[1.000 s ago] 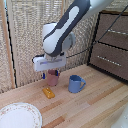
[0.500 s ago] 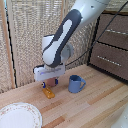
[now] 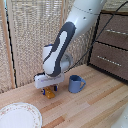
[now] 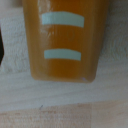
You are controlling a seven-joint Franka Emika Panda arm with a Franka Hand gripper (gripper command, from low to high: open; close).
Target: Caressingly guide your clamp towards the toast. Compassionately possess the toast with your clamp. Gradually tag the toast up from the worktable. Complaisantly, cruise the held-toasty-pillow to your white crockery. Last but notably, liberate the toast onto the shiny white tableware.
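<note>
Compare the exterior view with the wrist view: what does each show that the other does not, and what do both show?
Only the exterior view shows the white plate, the blue mug, the dark drawer unit and the gripper with its jaws down around the toast. Only the wrist view shows two pale stripes on the toast's top. Both show the toast lying on the wooden worktable.

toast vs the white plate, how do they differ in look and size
The toast is small, oblong and golden orange; the white plate is large, round and pale with a faintly patterned rim. The toast sits directly under the end effector; the plate lies apart from it, uncovered. Both rest on the wooden worktable.
</note>
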